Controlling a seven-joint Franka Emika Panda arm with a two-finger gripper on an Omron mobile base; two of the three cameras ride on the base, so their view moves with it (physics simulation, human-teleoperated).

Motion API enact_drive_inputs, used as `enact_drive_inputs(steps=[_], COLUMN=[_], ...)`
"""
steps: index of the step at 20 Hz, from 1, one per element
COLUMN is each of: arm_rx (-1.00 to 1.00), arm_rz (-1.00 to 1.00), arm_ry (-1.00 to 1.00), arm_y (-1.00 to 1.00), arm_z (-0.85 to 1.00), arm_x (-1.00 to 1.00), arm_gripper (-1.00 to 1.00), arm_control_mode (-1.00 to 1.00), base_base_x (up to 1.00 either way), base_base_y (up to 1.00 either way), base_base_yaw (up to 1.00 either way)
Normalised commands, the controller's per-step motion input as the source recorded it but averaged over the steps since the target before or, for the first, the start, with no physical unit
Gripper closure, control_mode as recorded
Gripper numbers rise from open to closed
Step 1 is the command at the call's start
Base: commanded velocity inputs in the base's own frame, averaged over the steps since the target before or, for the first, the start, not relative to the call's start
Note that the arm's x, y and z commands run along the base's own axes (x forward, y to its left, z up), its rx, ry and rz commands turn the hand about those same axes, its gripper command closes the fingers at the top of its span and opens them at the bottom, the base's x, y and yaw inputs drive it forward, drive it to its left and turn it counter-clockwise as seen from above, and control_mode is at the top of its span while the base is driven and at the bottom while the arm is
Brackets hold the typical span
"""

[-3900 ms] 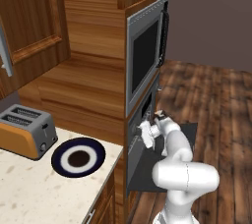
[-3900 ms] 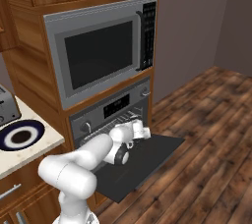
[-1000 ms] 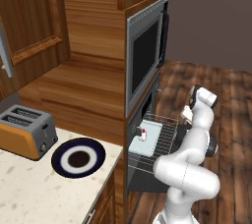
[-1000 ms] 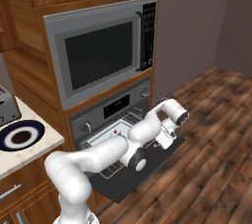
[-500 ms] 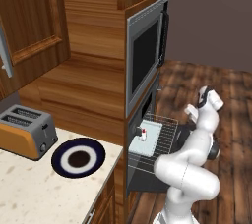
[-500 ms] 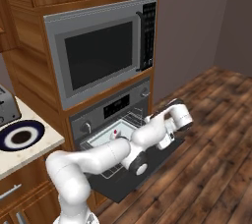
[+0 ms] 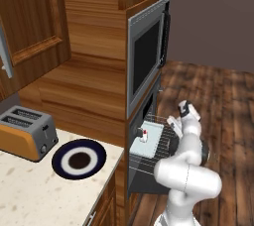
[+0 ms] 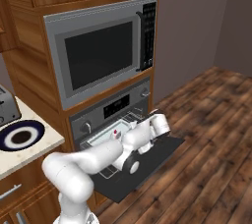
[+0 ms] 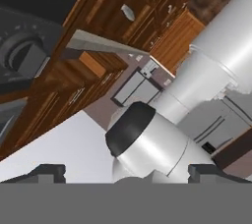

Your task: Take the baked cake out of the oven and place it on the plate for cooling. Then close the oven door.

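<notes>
The baked cake [image 7: 144,134] [image 8: 115,132], a tiny white-frosted slice with a red cherry, stands on a pale tray on the pulled-out wire rack of the oven [image 8: 115,106]. The oven door [image 8: 147,165] hangs down, fully open. My gripper [image 7: 179,116] [image 8: 157,125] hovers over the rack's outer end, to the right of the cake and apart from it. In the hand view the gripper [image 9: 127,171] is open, its fingertips [image 9: 47,171] wide apart with nothing held, and it looks back at my own arm. The plate [image 7: 79,159] [image 8: 19,136] lies bare on the counter.
An orange and grey toaster [image 7: 26,132] stands left of the plate on the speckled counter [image 7: 34,195]. A silver-framed microwave [image 8: 101,56] sits above the oven. Wood floor [image 8: 211,134] spreads to the right of the open door.
The rack with tray and cake has been drawn out since the earliest frames. Over the last second the hand has swung back left and slightly down toward the rack's end, still open.
</notes>
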Motion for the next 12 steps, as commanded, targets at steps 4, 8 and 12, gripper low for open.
enact_drive_inputs(steps=[4, 8, 12], arm_rx=[-0.04, -0.13, -0.17], arm_rz=[-0.03, -0.09, -0.26], arm_ry=[0.0, -0.05, -0.31], arm_y=[0.0, 0.0, 0.0], arm_z=[0.73, 0.0, 0.1], arm_x=[0.01, 0.22, 0.08], arm_gripper=[-1.0, -1.0, -1.0], arm_control_mode=[-1.0, -1.0, -1.0], base_base_x=[0.0, 0.0, 0.0], base_base_y=[0.0, 0.0, 0.0], base_base_yaw=[0.0, 0.0, 0.0])
